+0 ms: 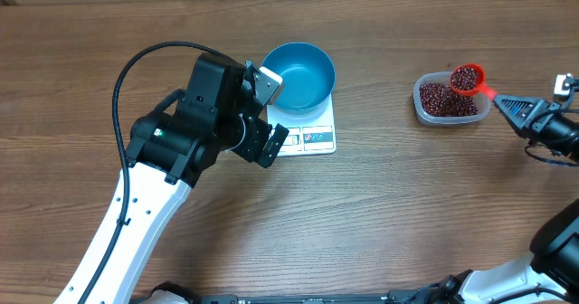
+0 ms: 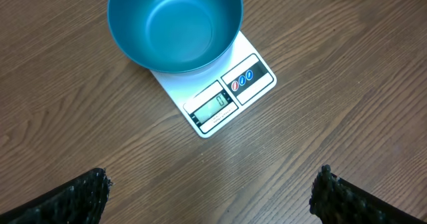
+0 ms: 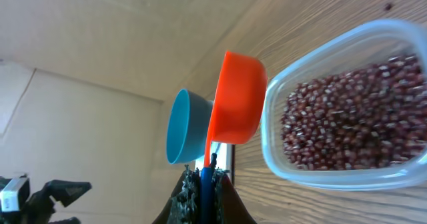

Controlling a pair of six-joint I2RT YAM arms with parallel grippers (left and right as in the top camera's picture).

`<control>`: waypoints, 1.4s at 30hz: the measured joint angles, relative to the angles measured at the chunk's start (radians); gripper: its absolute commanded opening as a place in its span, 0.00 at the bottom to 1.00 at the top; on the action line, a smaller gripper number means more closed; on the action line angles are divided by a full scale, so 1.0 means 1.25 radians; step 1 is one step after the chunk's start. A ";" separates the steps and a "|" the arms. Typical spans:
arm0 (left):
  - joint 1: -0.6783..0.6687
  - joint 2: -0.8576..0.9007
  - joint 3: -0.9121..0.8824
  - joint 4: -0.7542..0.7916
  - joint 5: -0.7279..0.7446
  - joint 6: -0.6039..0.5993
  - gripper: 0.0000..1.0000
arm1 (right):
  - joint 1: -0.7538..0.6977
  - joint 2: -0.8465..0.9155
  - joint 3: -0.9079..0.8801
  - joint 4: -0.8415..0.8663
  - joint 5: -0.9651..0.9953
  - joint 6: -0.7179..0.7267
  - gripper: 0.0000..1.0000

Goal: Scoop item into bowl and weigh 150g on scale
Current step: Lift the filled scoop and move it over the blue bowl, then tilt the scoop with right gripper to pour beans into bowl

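The overhead view looks straight down on the brown wooden table [image 1: 380,223]. The left wrist view looks down, nearer, on the round bright-blue bowl [image 2: 175,24] atop the flat white rectangular scale [image 2: 230,94]. The right wrist view, rolled sideways, looks low past the close orange plastic scoop [image 3: 237,97] toward that bowl, shared by all three.

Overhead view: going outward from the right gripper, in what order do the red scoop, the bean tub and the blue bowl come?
1. Red scoop, held by the right gripper.
2. Bean tub, just beyond, under the scoop.
3. Blue bowl, far across, on the scale.
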 measured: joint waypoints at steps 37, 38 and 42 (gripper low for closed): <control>0.000 0.000 0.000 0.000 0.000 0.000 1.00 | 0.650 0.000 0.015 0.437 0.139 0.413 0.04; 0.000 0.000 0.000 0.000 0.000 0.000 1.00 | 0.655 0.000 0.020 0.437 0.153 0.414 0.03; 0.000 0.000 0.000 0.000 0.000 0.000 1.00 | 0.658 0.000 0.042 0.438 0.186 0.418 0.04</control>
